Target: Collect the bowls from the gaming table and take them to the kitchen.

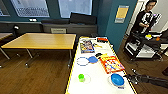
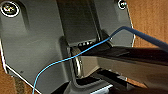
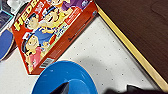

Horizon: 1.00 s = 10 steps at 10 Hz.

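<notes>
Reaching in from the right side of the long white gaming table with the yellow rim (image 1: 75, 86), the right gripper (image 1: 130, 78) hangs just beside the near bright blue round bowl (image 1: 117, 79); I cannot tell whether its claw is open or closed. A second blue bowl (image 1: 93, 59) sits farther along, beside a clear ring-like plate (image 1: 82, 61) and a red cardboard game box (image 1: 112, 64). A person (image 1: 145, 18) stands by a black cart (image 1: 143, 43).
</notes>
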Motion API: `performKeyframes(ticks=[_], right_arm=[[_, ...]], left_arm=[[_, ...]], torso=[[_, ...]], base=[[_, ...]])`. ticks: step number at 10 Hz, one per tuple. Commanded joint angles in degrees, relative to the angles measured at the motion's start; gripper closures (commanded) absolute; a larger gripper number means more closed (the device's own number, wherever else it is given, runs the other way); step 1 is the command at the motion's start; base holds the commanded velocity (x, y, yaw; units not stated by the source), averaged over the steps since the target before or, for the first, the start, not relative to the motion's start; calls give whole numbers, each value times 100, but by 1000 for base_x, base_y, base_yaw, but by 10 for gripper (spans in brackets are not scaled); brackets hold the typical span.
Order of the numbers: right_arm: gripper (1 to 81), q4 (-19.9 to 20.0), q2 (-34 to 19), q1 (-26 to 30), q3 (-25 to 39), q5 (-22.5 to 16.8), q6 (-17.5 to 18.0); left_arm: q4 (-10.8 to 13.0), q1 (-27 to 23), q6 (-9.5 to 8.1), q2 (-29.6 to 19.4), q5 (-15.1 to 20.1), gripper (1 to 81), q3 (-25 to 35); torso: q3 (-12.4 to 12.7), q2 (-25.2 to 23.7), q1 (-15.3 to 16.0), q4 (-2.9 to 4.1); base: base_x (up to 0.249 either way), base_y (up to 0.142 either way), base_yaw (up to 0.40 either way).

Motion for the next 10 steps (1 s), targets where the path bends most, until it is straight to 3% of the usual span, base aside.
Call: performKeyframes(ticks=[1, 10], right_arm=[[10, 87, -136, 730, -35, -72, 17], [10, 96, 180, 325, -35, 332, 43]], left_arm=[[-41, -167, -9, 67, 336, 10, 42], [-50, -167, -9, 58, 336, 10, 42]], torso=[[0, 0, 0, 0], [0, 2, 0, 0]], base=[[0, 0, 0], [0, 0, 0]])
